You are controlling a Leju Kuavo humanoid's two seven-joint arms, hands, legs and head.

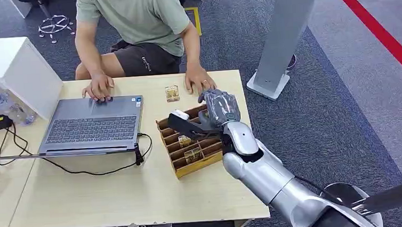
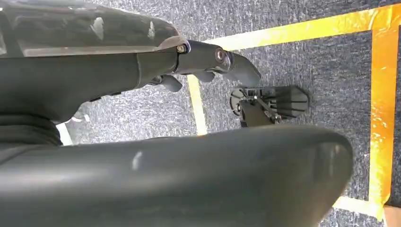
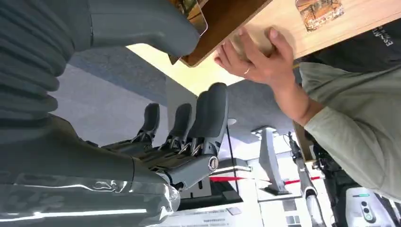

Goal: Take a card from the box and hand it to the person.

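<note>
— Table [image 1: 114, 199] first: pale wood, with a grey laptop [image 1: 94, 123] on it and a person [image 1: 133, 22] in a green shirt seated across, one palm on the laptop, the other flat on the wood.

— Any writing to read?

— Small print on the person's dark shorts, too fine to make out.

— And the box?

— Brown slotted box [image 1: 190, 146] sits just right of the laptop, cards standing in its compartments. One loose card [image 1: 172, 93] lies beyond it, beside the person's hand [image 1: 199, 81].

— Robot's right hand?

— Right hand [image 1: 212, 115] hovers over the box's far end, thumb reaching towards the slots. The right wrist view shows dark fingers [image 3: 208, 113] bent, side by side, apart from the thumb, nothing between them.

— Left hand?

— Left hand [image 2: 208, 59] hangs above grey carpet [image 2: 307, 52] with yellow tape [image 2: 383, 94]; fingers partly curled, grip unclear.
</note>
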